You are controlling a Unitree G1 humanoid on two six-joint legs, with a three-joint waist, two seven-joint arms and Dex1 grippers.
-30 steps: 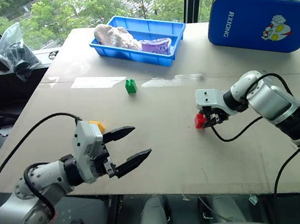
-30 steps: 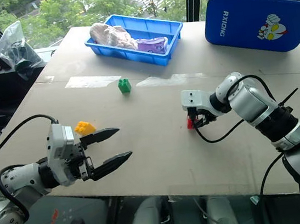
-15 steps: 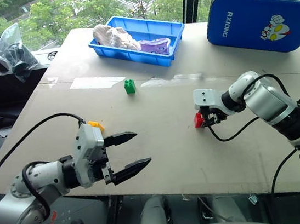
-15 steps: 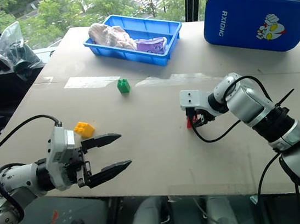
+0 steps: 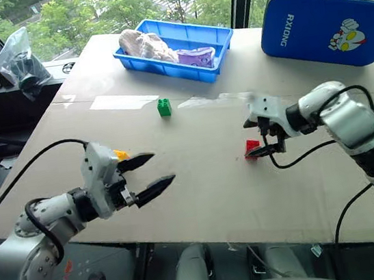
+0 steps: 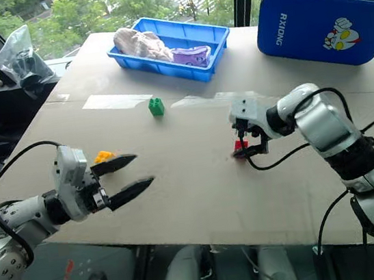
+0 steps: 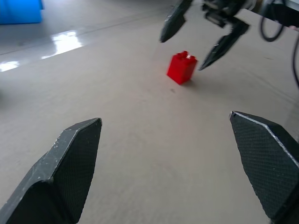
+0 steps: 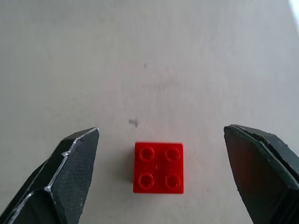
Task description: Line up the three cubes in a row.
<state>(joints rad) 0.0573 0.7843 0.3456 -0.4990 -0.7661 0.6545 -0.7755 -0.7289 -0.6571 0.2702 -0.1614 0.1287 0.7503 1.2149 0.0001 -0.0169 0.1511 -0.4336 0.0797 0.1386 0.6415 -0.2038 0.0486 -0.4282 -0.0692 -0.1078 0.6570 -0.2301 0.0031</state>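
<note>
In the left eye view the right end effector hung spread wide just above the red cube, which sat free on the surface. The left end effector was equally wide and empty, near the yellow cube. The green cube stood well apart, toward the blue tray. By my reading the red cube had been set down; doing this well meant lifting clear without nudging it, then bringing the others to its line.

The right eye view showed the yellow cube just behind the left fingers.

In the left wrist view the red cube rested flat, upright, between the right end effector's parted tips.

The right wrist view showed its square top with four studs, glossy, untouched between the open fingers.
</note>
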